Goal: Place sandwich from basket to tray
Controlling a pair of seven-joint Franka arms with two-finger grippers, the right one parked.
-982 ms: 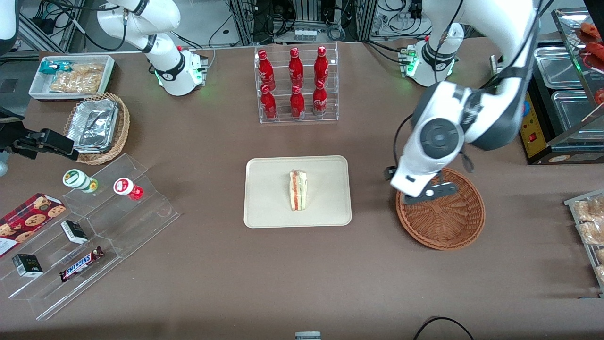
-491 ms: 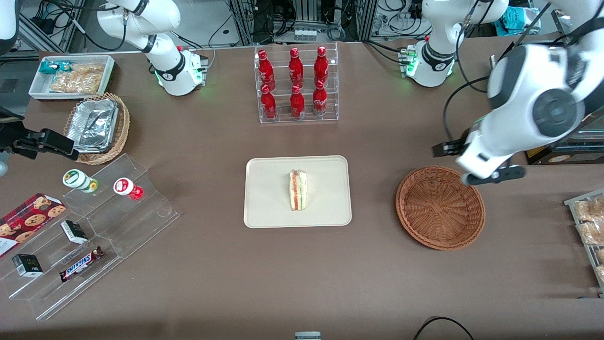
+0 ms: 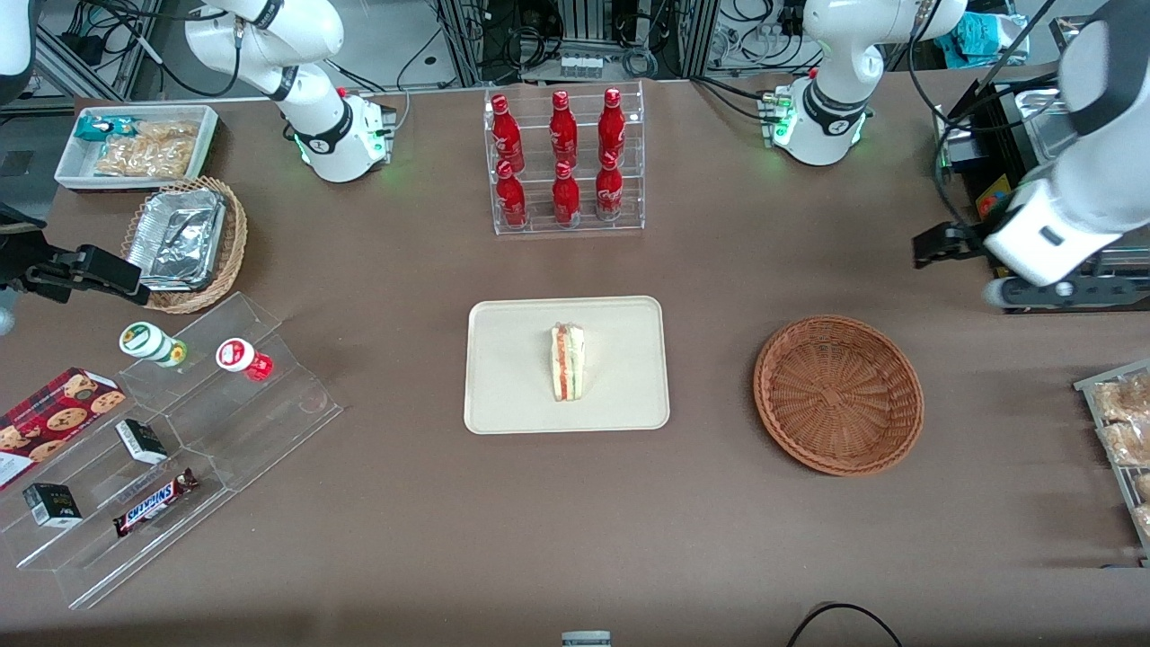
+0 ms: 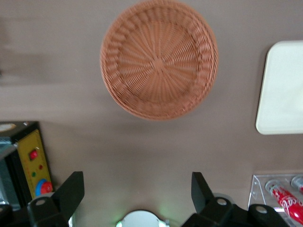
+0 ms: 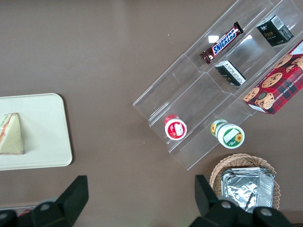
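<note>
Tool [image 4: 136, 191] spread above one basket [image 3: 838, 393]; one sandwich [image 3: 567, 362] on tray [image 3: 503, 377].

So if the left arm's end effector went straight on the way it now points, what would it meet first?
Probably bare table. The end effector, fingers open and holding nothing, points down at tabletop just short of the empty basket. Its height is unclear, so the basket's rim could fall in line instead.

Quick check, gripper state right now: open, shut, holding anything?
Left gripper: open and empty, raised above the table at the working arm's end, farther from the front camera than the basket. The sandwich lies on the tray.
</note>
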